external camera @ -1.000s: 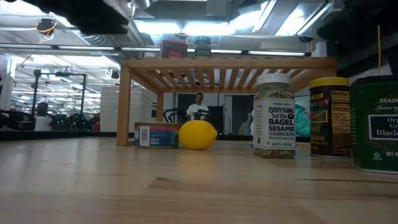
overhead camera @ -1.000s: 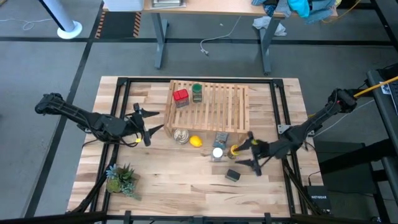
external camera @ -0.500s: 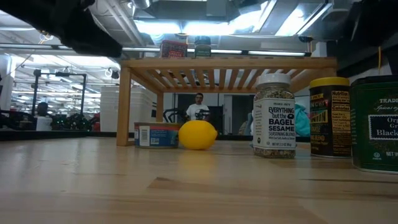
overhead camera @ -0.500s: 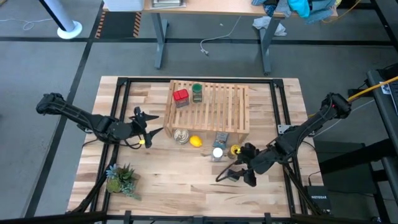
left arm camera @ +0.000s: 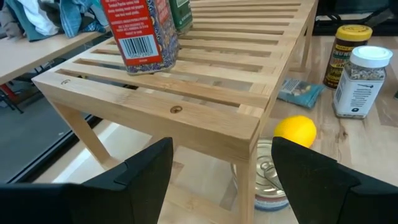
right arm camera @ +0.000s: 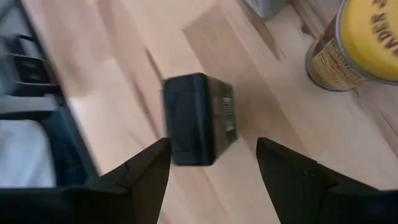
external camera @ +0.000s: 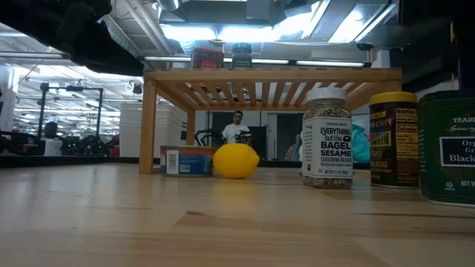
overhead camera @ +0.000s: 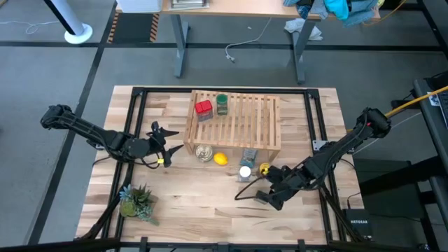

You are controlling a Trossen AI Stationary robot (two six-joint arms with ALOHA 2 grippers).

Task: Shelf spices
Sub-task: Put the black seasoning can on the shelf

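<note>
Right gripper (right arm camera: 211,171), fingers spread, poised over dark grey tin (right arm camera: 199,119) at table's five o'clock. Looks rigid, light, slick-sided; take it across the flat faces. Left gripper (left arm camera: 221,171) open, idle beside shelf (left arm camera: 205,93), nine o'clock side.

Five spice containers (overhead camera: 204,107), one shelf (overhead camera: 259,126), one lemon (overhead camera: 220,159), one silver tin (overhead camera: 204,152), one plant (overhead camera: 135,199).

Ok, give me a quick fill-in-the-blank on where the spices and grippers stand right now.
1. The red tin and green-lidded jar stand on the ____.
2. The right gripper hovers, jaws open, over the dark grey ____.
3. The lemon lies beside the ____ round tin.
4. The left gripper is open and holds ____.

Missing: shelf; tin; silver; nothing
</note>
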